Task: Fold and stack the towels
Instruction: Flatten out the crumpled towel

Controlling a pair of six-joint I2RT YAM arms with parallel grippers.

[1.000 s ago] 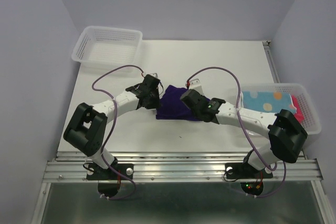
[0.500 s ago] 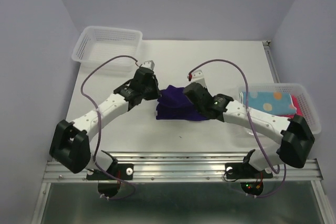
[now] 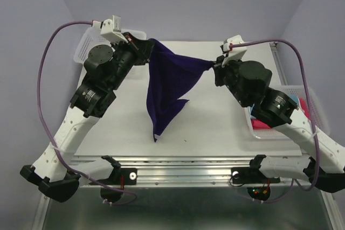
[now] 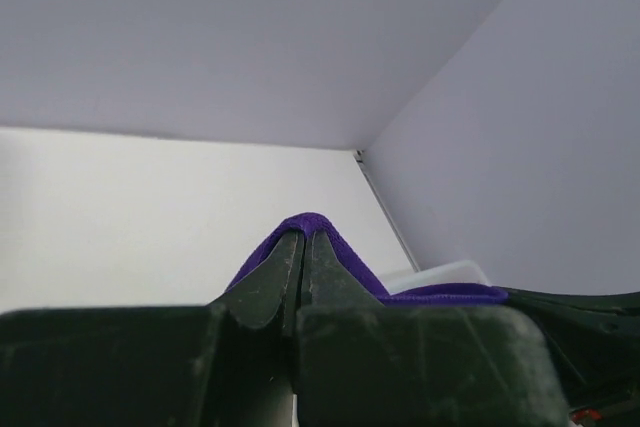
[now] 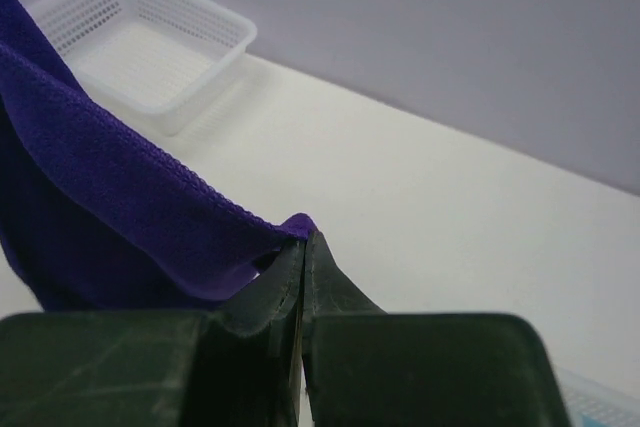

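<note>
Navy-purple towel (image 3: pixel 167 87): a second ago bunched on the desk (image 3: pixel 226 127) between the arms; now lifted and stretched in the air between both tools, one corner hanging down over the desk.
Left tool (image 3: pixel 145 46): already shut earlier, still pressed together, pinching the towel's upper left corner; raised high.
Right tool (image 3: pixel 214 67): pinching the opposite corner as before; also raised from desk level.

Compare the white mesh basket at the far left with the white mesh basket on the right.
The far-left white plastic mesh basket looks empty; the right-hand white plastic mesh basket holds a bright pink towel. The far-left one sits at the back corner of the table; the right-hand one sits nearer, along the right edge. Both are white, rectangular and mesh-walled.
</note>
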